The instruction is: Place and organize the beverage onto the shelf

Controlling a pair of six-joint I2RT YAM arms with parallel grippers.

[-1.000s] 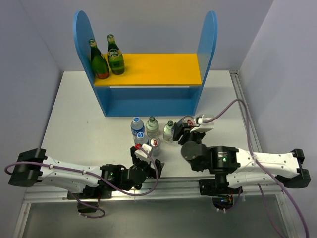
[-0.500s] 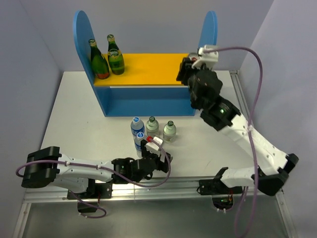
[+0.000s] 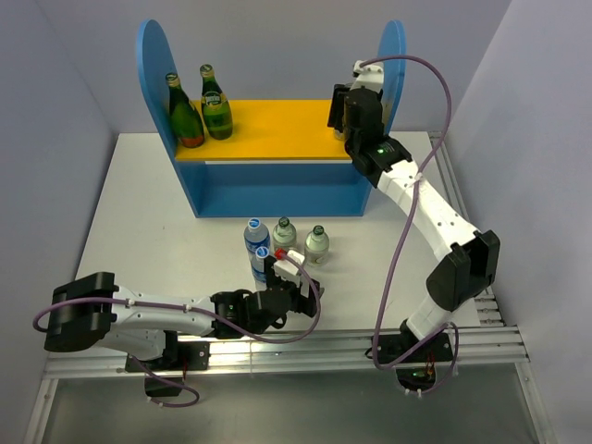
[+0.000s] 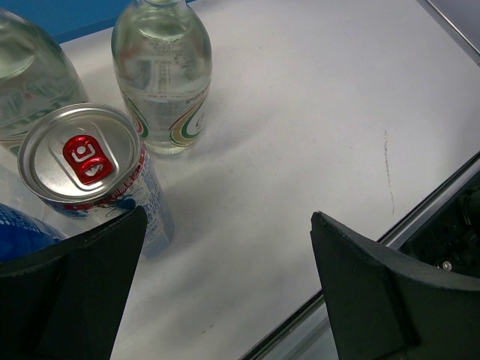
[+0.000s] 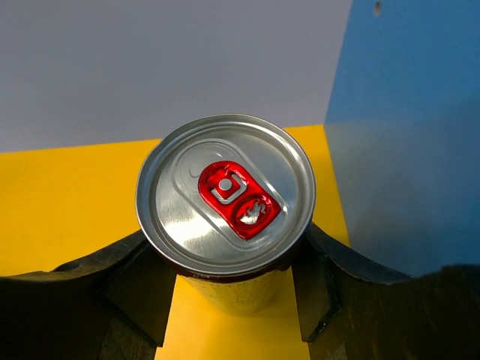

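The blue shelf (image 3: 153, 74) stands at the back with a yellow-orange upper board (image 3: 277, 129). Two green glass bottles (image 3: 202, 106) stand at the board's left end. My right gripper (image 3: 340, 113) is shut on a silver can with a red tab (image 5: 225, 195), over the board's right end (image 5: 67, 202) beside the blue side panel (image 5: 405, 150). I cannot tell whether the can rests on the board. My left gripper (image 4: 229, 217) is open and empty, low over the table, just right of a second red-tabbed can (image 4: 81, 161). A clear bottle (image 4: 161, 75) stands behind that can.
Several water bottles (image 3: 284, 235) stand grouped on the white table in front of the shelf, two of them blue-capped (image 3: 252, 233). A metal rail (image 3: 324, 344) runs along the near table edge. The right arm's cable (image 3: 407, 222) loops over the table's right side.
My right arm has carried its can from the table up to the right end of the shelf board and further in. My left gripper has moved forward, closer to the can on the table.
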